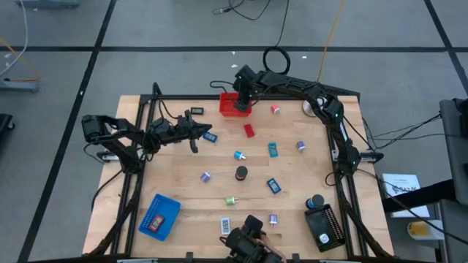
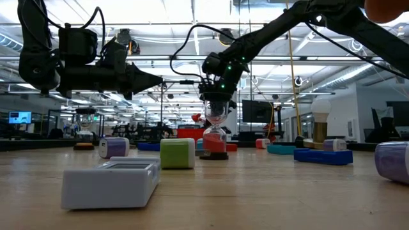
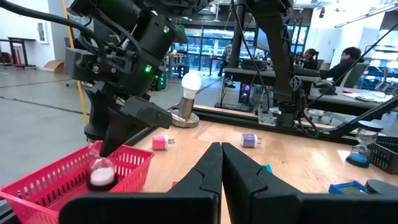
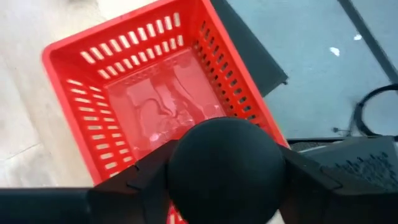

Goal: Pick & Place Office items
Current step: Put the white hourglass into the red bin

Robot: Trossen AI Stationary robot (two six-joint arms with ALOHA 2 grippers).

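Right arm stretched over bench's far edge, right gripper (image 3: 102, 152) pointing down — fingers around hourglass (image 3: 101, 173) standing in red basket (image 3: 56, 180) directly beneath. Left gripper (image 3: 221, 163) closed, empty, level, aimed across bench.

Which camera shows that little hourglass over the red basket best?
The left wrist view: the hourglass shows clearly under the right gripper. The low view hides it behind another hourglass, the right wrist view shows only its dark top, the high view nothing.

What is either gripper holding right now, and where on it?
Right gripper holds the hourglass by its black top cap, in the basket. Left gripper, shut, holds nothing.
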